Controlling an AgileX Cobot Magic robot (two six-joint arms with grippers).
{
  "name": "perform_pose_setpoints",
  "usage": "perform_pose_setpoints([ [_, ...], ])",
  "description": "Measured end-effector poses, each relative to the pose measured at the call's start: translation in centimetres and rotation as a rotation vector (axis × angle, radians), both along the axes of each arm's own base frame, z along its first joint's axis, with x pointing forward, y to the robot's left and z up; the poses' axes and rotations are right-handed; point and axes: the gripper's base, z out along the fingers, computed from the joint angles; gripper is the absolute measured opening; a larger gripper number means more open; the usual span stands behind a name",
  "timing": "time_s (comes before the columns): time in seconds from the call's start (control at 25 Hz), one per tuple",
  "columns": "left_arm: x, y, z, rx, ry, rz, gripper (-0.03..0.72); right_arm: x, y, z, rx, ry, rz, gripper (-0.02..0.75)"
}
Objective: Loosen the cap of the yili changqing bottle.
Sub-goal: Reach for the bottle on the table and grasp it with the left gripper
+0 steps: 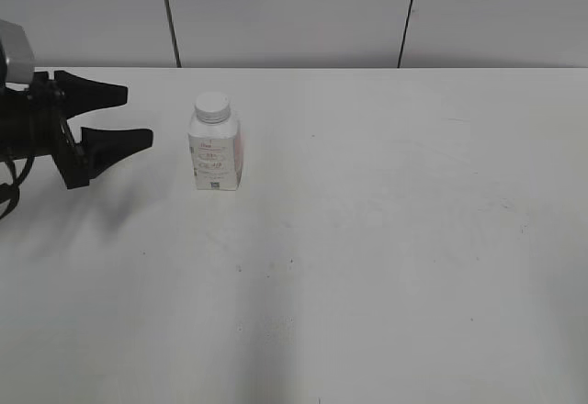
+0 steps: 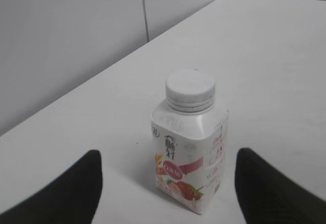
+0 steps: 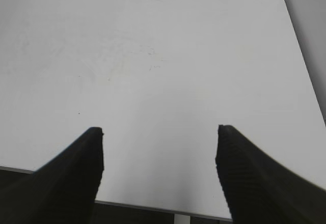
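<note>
The yili changqing bottle (image 1: 217,154) stands upright on the white table, left of the middle. It is small, white and squarish, with a pale label with pink print. Its white screw cap (image 1: 212,106) sits on the neck. My left gripper (image 1: 136,116) is open and empty, to the left of the bottle with a gap between them, its fingers pointing at it. In the left wrist view the bottle (image 2: 191,158) and cap (image 2: 190,89) stand ahead of the open fingers (image 2: 168,170). My right gripper (image 3: 159,145) is open and empty over bare table; it does not show in the exterior view.
The white table (image 1: 386,239) runs up to a grey panelled wall (image 1: 294,9) at the back. The right wrist view shows the table's near edge (image 3: 153,206) below the fingers and its corner at the upper right.
</note>
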Motion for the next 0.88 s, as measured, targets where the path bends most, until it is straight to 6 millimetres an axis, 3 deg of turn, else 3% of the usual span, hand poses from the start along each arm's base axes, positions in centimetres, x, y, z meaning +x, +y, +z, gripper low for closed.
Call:
perform_pose_setpoints([
  [0.24, 2.8, 0.2, -1.8, -0.010, 0.027, -0.101, 0.656, 0.0, 0.0, 0.0, 0.000, 0.000, 0.000, 0.546],
  [0.6, 7.0, 0.5, -4.8, 0.028, 0.119, -0.214, 0.660, 0.0, 0.0, 0.0, 0.000, 0.000, 0.000, 0.546],
  [0.88, 8.4, -1.9, -6.1, 0.040, 0.137, -0.290, 0.644, 0.0, 0.0, 0.0, 0.000, 0.000, 0.000, 0.546],
])
